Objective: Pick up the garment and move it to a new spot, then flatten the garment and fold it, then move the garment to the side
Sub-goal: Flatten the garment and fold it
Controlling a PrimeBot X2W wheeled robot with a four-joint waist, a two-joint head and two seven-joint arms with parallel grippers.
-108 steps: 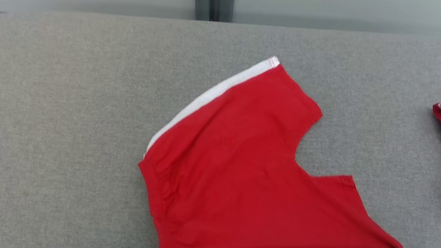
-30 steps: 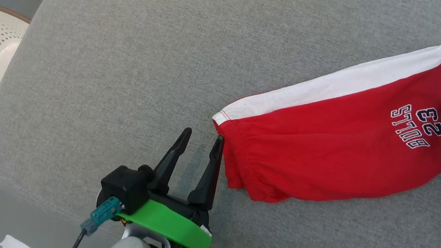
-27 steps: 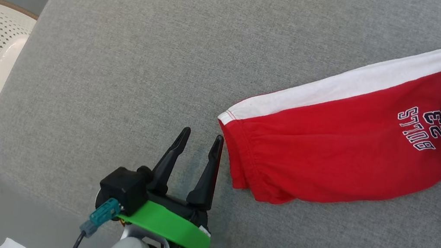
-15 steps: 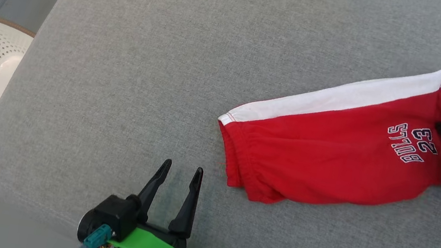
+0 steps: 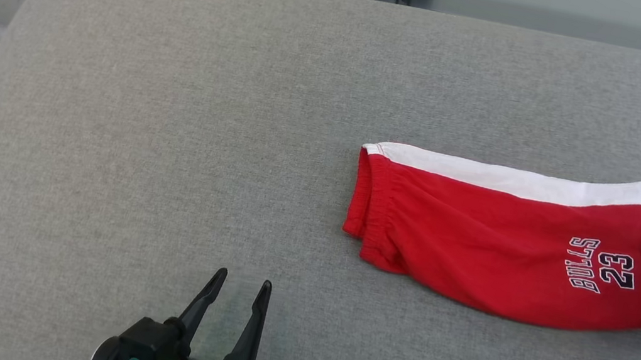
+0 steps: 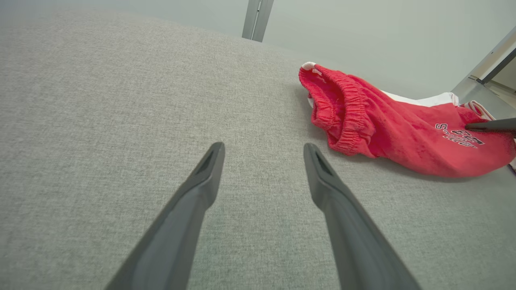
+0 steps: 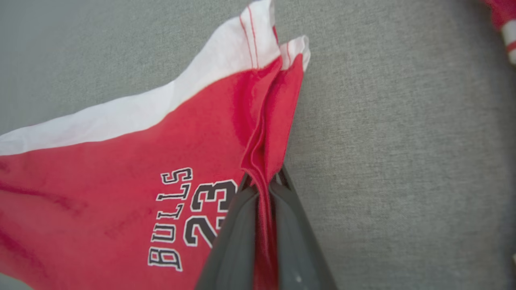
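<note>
Our right gripper (image 7: 262,180) is pinched tight on a raised fold at the hem end of the red shorts (image 5: 493,256), which lie folded on the right of the gray surface (image 5: 177,120), while our left gripper (image 5: 242,281) stands spread wide and empty, apart from them.

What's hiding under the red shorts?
The red shorts lie on the grey cushion, which shows all around them. They are folded double, so a second layer peeks out at the hem. Anything else underneath is covered by the cloth.
</note>
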